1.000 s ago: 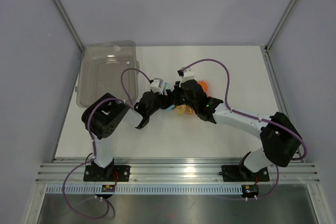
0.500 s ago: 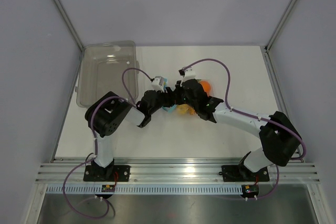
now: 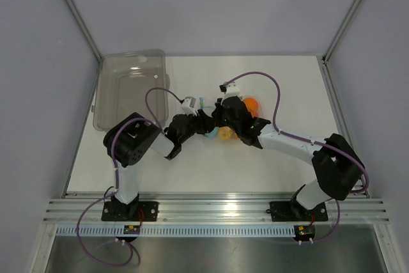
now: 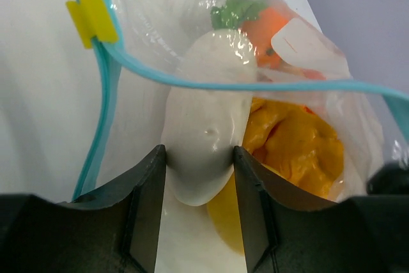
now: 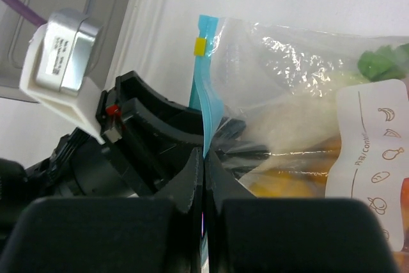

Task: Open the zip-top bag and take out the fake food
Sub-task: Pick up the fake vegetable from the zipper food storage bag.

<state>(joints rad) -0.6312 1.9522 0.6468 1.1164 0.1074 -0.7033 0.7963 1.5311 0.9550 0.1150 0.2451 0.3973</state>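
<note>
Wrist and top views, mid-table. The zip-top bag (image 5: pixel 287 62) lay on the table (image 3: pixel 287 87) between the two arms, its mouth turned toward the left gripper (image 4: pixel 199 177), which was thus the nearer tool to the contents and had entered the opening. The right gripper (image 5: pixel 203 171) was pinched shut on the blue zip strip (image 5: pixel 206 87), holding one lip up. The other lip, w/ the yellow slider (image 4: pixel 92 18), ran off to the left arm's side. Key relation: the white radish (image 4: pixel 208 139) lay straight ahead of the left gripper, long axis approx. in line w/ the approach. Its blunt white end sat nearest the jaws and its green top (image 4: pixel 235 12) lay at the far end, deeper in the bag. The jaws were half-narrowed astride that near end, pads (image 4: pixel 150 202) touching both flanks, i.e. a grip by the look. Its firmness could not be told. A straight pull back along the same axis is judged the likely exit, the mouth being held open on that line. Contents: all the fake food (image 4: pixel 294 151) seen was inside the bag, incl. yellow pieces beside the radish and an orange piece (image 4: pixel 271 27) by the green top, under a white label (image 5: pixel 374 151). The tray (image 3: pixel 128 84) stood well apart at far left. No toy showed in it.
</note>
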